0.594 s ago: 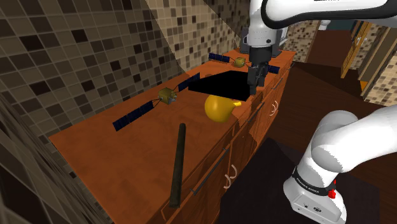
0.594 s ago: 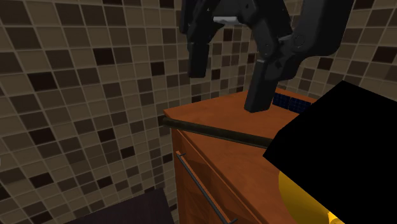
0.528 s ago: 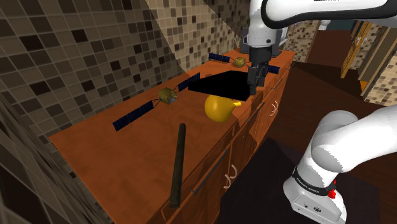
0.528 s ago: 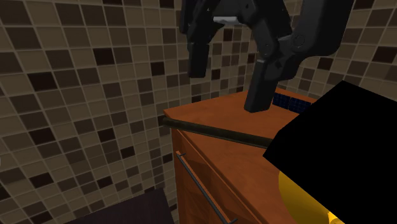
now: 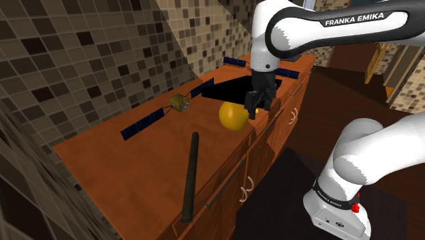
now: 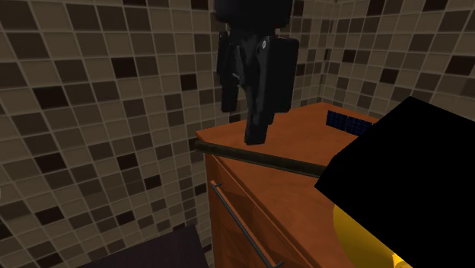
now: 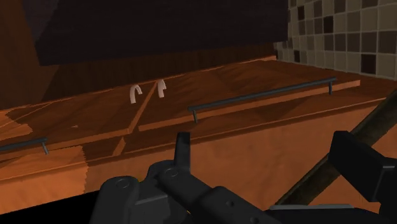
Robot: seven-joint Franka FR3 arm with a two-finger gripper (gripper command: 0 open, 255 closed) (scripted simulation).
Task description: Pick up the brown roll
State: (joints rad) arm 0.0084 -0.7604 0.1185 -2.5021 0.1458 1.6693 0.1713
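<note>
1. The roll (image 5: 191,176) lies flat on the counter (image 5: 129,160) near its front edge. In the shoulder view its long axis runs roughly 12 to 6 o'clock.
2. The claw (image 5: 257,108) hangs just beside a yellow ball (image 5: 233,117). The wrist view shows its fingers apart, with nothing between them.
3. In the shoulder view the roll lies well apart from the claw, at about 7 o'clock, past the ball. We judge the next move must travel that way and set the fingers across the roll's long axis.
4. Since half a second ago the claw has shifted towards 7 o'clock, nearer the ball. Its wrist has also turned: in the second exterior view the fingers now show almost edge-on.
</note>
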